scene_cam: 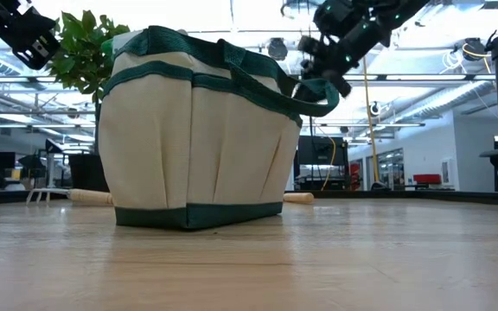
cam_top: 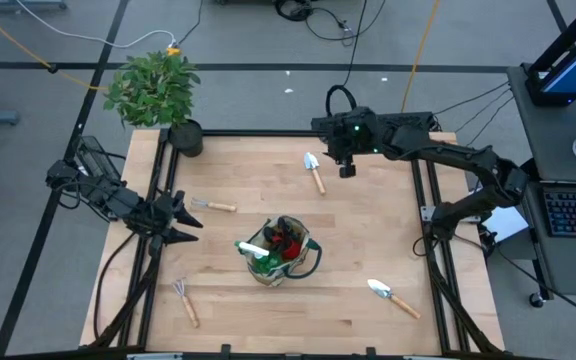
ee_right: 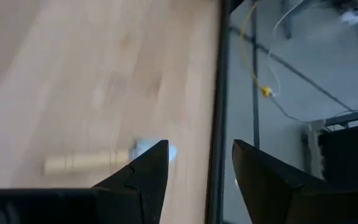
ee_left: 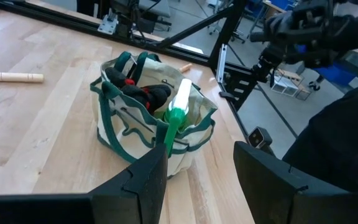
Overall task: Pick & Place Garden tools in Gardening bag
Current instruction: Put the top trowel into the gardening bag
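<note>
From above I see the gardening bag (cam_top: 280,252) in the middle of the table (cam_top: 258,170), with four tools lying around it. My left wrist camera looks inside: the green spray bottle (ee_left: 178,107) and the gloves (ee_left: 143,94) are in there. My left gripper (cam_top: 190,225) waits beside the bag, fingers apart, holding nothing. My right gripper (cam_top: 346,169) hangs near a trowel (cam_top: 314,172), fingers apart and empty too. Its camera shows that trowel only blurred
</note>
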Robot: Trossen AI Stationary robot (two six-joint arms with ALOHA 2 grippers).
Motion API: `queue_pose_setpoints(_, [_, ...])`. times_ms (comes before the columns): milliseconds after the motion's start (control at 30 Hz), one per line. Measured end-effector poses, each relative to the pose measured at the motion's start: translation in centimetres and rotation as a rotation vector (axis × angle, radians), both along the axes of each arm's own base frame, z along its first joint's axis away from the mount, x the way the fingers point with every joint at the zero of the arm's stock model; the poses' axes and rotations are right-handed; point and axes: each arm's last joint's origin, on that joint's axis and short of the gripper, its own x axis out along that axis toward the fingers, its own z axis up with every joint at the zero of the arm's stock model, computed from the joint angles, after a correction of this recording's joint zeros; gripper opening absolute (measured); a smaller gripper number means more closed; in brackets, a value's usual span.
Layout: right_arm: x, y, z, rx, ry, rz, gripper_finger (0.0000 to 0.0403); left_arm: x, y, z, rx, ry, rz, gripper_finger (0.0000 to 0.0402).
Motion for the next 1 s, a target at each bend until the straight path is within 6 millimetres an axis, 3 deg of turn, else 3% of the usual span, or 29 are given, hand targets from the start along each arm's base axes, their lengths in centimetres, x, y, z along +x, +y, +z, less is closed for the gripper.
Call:
queue_pose_setpoints(167, [0.5,-0.5,-2.0,-0.153,0.194,0.092,0.0169,0.0,0.0,0.0,0.000,-0.001,0.000,0.0189])
queue_pose_setpoints(467, [1.3,-0.9,-3.7,-0.322,0.333,0.277,0.0169,0.0,0.1,0.0,0.006,-0.003,0.024,0.0189])
queue_pose_setpoints(667, [1.9,-0.6,-5.2,-0.323,0.411,0.361,0.0169,0.0,0.1,0.0,0.010,-0.006,0.049,0.0189])
queue_pose_setpoints(833, [2.5,-0.2,-7.6,-0.303,0.519,0.448,0.0169,0.0,0.1,0.0,0.010,-0.006,0.051,0.0189])
queue_pose_setpoints(1000, [3.4,0.2,-9.3,-0.382,0.642,0.496,0.0169,0.1,0.1,0.1,0.004,-0.017,0.051,0.0189])
